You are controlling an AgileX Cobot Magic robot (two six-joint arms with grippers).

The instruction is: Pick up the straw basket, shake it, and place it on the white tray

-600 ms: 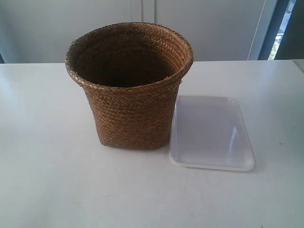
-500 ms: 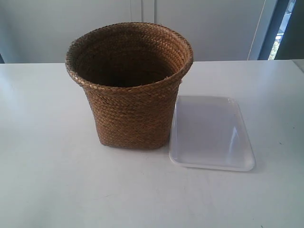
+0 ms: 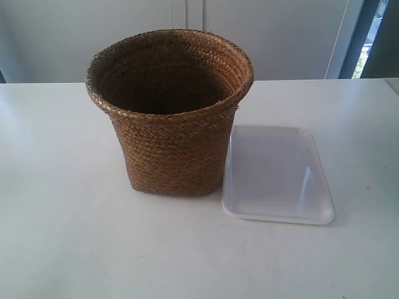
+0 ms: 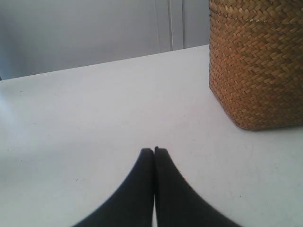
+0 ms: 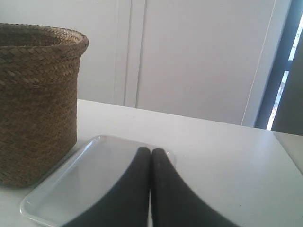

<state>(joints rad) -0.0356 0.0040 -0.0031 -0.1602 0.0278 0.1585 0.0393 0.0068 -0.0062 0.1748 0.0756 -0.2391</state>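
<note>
White tabletop [image 3: 62, 249] bears the straw basket [image 3: 169, 131] upright mid-frame, the white tray [image 3: 277, 177] just beside it at right. My left gripper [image 4: 154, 150] and right gripper [image 5: 151, 150] sit pinched closed, empty.

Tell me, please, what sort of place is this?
Probably an indoor robot test room or lab rather than a home: a plain white table bears the straw basket and the white tray, with pale wall panels and a window strip behind.
</note>
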